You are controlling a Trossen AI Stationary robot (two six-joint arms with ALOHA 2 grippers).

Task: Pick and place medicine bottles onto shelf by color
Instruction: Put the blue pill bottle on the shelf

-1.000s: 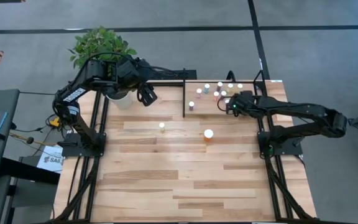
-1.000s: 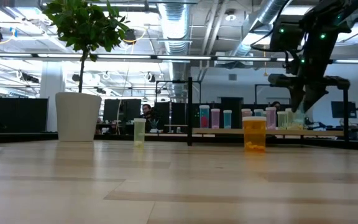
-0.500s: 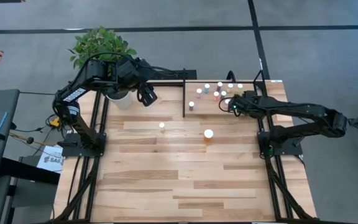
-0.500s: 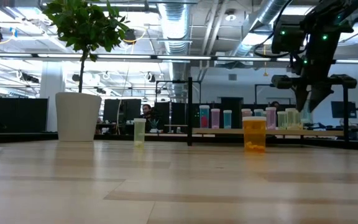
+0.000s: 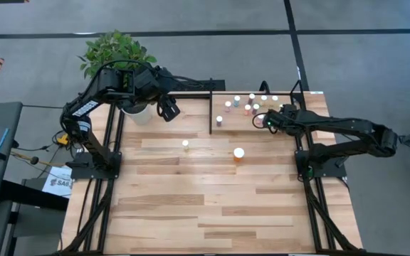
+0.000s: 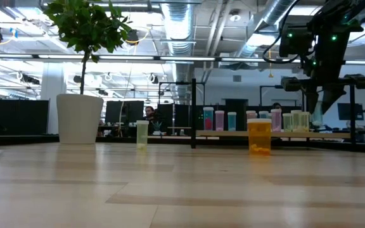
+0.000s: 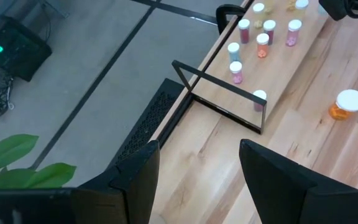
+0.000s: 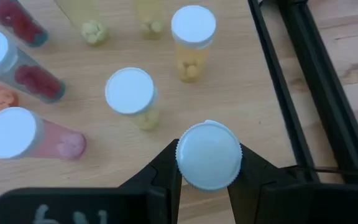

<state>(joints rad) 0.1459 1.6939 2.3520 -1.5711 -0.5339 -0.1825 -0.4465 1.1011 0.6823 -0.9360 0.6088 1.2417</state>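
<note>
Gripping a white-capped bottle (image 8: 208, 155), right gripper (image 8: 205, 177) hangs over the shelf (image 8: 241, 93) beside yellow bottles (image 8: 131, 96), likely matching colour. Left gripper (image 7: 197, 180) open, idle near the plant (image 5: 114, 51).

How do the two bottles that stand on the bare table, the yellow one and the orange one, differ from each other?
The orange bottle is clearly wider than the slim yellow bottle. In the high view the orange bottle stands nearer the right arm, the yellow bottle nearer the left arm. The orange one holds orange pills at its bottom; the yellow one's contents are too small to tell. Both stand upright with white caps, off the shelf, touched by no gripper.
</note>
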